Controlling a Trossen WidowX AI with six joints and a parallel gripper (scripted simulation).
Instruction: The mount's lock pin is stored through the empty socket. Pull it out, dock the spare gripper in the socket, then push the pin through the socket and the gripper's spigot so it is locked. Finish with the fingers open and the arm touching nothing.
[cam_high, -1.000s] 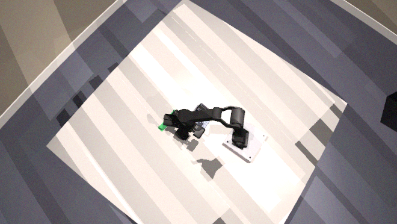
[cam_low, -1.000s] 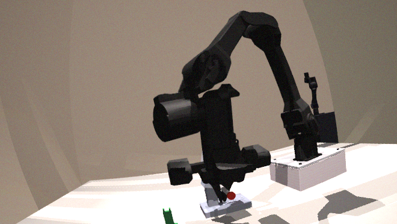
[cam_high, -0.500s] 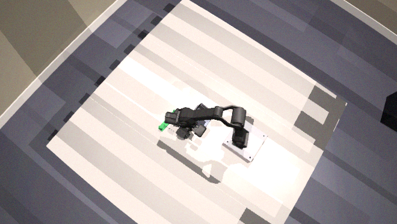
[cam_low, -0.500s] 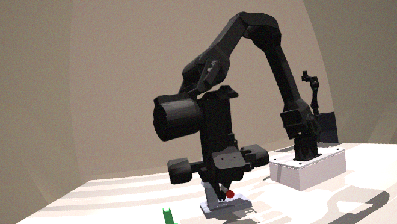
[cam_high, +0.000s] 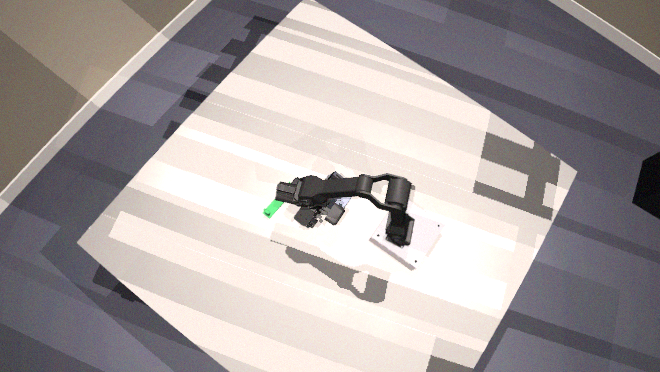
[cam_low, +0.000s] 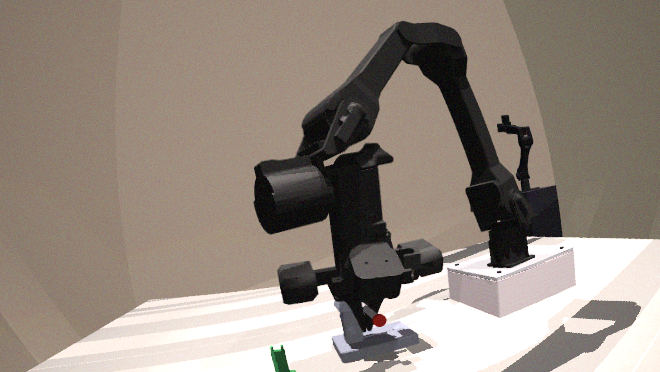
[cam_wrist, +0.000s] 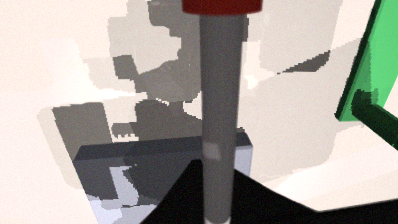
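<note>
While its red head points outward, the lock pin (cam_low: 371, 313) (cam_wrist: 218, 90) is grasped by the end effector (cam_low: 369, 327) (cam_wrist: 204, 168).

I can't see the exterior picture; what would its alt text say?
A black robot arm reaches down from a pale box, its gripper closed on a gray pin with a red end, beside a gray mount. Part of a green object shows at the bottom edge.
</note>
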